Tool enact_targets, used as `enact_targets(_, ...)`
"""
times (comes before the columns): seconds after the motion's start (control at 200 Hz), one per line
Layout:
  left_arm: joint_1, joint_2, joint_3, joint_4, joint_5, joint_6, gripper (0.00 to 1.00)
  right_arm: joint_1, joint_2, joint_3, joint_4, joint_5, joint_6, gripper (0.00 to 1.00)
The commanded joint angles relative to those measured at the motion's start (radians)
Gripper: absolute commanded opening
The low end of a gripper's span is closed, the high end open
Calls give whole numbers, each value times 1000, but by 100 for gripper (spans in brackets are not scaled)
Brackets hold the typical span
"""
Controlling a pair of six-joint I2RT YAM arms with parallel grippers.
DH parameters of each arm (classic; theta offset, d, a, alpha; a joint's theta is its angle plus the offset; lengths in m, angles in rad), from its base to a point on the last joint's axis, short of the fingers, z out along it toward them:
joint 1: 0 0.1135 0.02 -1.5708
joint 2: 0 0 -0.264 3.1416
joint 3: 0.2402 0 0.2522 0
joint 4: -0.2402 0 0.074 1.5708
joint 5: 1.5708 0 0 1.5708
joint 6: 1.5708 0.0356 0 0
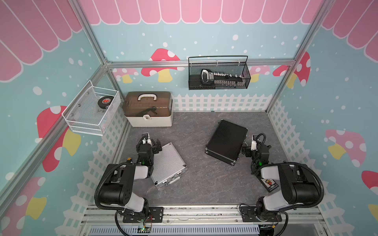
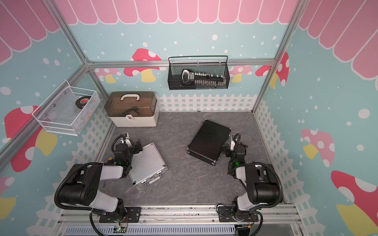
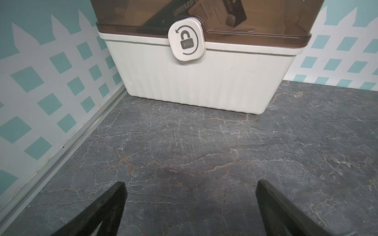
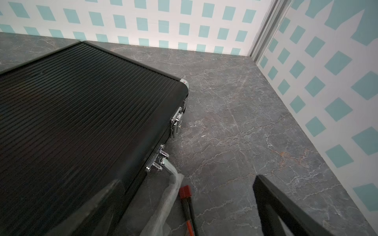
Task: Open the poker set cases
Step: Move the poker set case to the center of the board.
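Note:
Two poker set cases lie flat and shut on the grey floor. The smaller silver case [image 1: 168, 163] [image 2: 147, 164] has its latches and handle toward the front edge. My left gripper [image 1: 155, 144] [image 2: 139, 145] [image 3: 190, 183] hovers open by its far left corner, over bare floor. The larger black case [image 1: 226, 141] [image 2: 208, 141] [image 4: 81, 112] lies to the right. Its metal latch [image 4: 177, 120] and plastic-wrapped handle [image 4: 163, 163] face my right gripper [image 1: 244, 152] [image 2: 225, 150] [image 4: 186, 179]. That gripper is open, one finger above the case's edge, the other over the floor.
A beige box with a brown lid [image 1: 148, 114] [image 3: 194, 81] stands at the back left, facing the left gripper. A black wire basket [image 1: 218, 73] and a white wire basket [image 1: 90, 110] hang on the walls. A small box of coloured pieces [image 1: 270, 185] lies under the right arm.

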Motion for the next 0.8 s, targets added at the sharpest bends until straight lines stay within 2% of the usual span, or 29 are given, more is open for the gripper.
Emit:
enact_targets(0.0, -1, 13, 19, 35, -11, 19, 99, 5, 9, 17, 33, -5, -18, 99)
enact_targets(0.795, -1, 10, 16, 37, -6, 20, 97, 5, 8, 15, 33, -7, -18, 99)
